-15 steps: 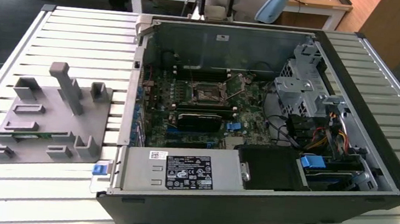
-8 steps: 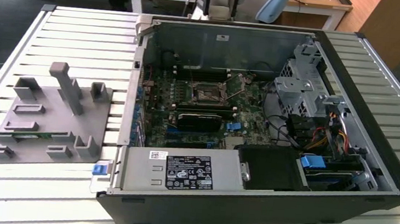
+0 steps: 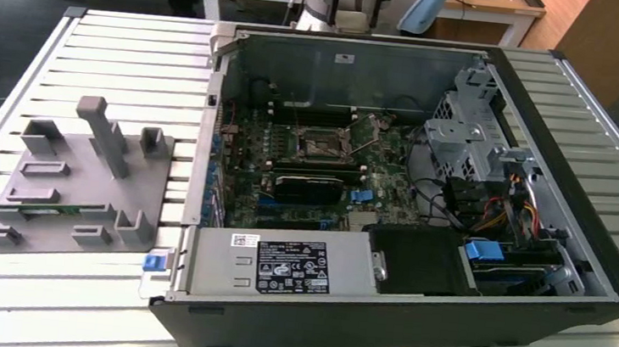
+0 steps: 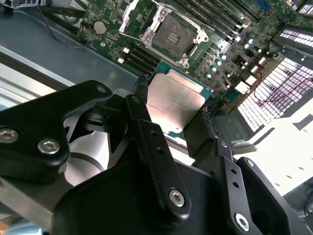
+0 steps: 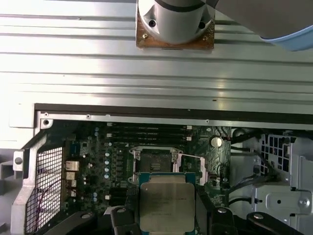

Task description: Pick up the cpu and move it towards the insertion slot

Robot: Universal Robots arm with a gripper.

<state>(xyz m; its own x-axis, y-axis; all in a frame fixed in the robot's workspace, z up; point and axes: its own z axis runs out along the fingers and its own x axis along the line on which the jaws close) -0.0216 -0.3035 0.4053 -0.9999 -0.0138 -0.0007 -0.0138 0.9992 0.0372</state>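
Observation:
The cpu (image 4: 175, 101) (image 5: 167, 200), a flat square chip with a shiny silver top and a thin green rim, hangs in the air above the motherboard. My gripper (image 4: 173, 108) (image 5: 166, 208) is shut on it, one black finger (image 4: 142, 105) against each of two opposite edges. The insertion slot (image 4: 172, 35) (image 5: 155, 159) (image 3: 318, 145) is a square black socket framed by a silvery bracket. It lies on the board just beyond the chip, with its dark centre uncovered.
The open computer case (image 3: 566, 113) lies on a slatted metal table (image 3: 127, 62). Memory slots (image 5: 149, 131), a drive cage (image 3: 472, 142), cables (image 3: 477, 207) and a power supply (image 3: 278, 264) surround the socket. A grey fixture block (image 3: 82, 177) stands at the exterior view's left.

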